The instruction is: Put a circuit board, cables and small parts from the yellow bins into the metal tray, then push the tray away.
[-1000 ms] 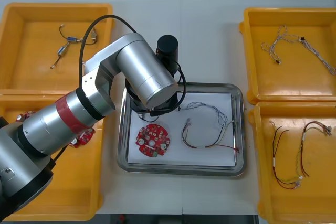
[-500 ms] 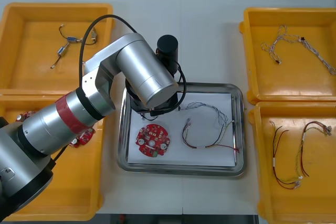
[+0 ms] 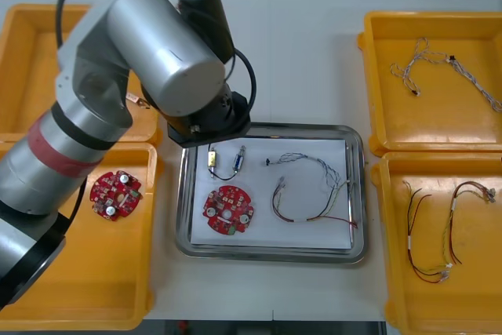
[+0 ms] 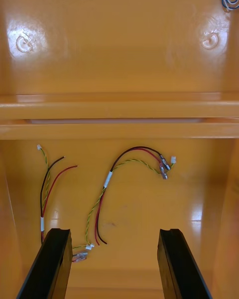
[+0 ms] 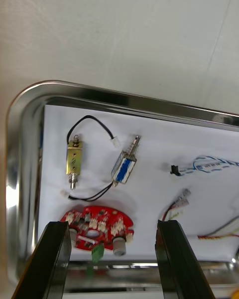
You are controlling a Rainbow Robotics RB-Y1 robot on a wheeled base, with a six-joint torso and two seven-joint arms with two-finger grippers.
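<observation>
My left gripper (image 5: 113,224) hangs open, empty, above the small metal parts (image 5: 74,160) in the metal tray (image 5: 124,97); I'd rise straight, clear of their black cable (image 5: 92,197); my right gripper (image 4: 114,231), also open, hovers over a yellow bin (image 4: 199,189).

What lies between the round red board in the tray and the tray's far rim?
Two small metal parts lie there side by side, seen in both the front and left wrist views.
</observation>
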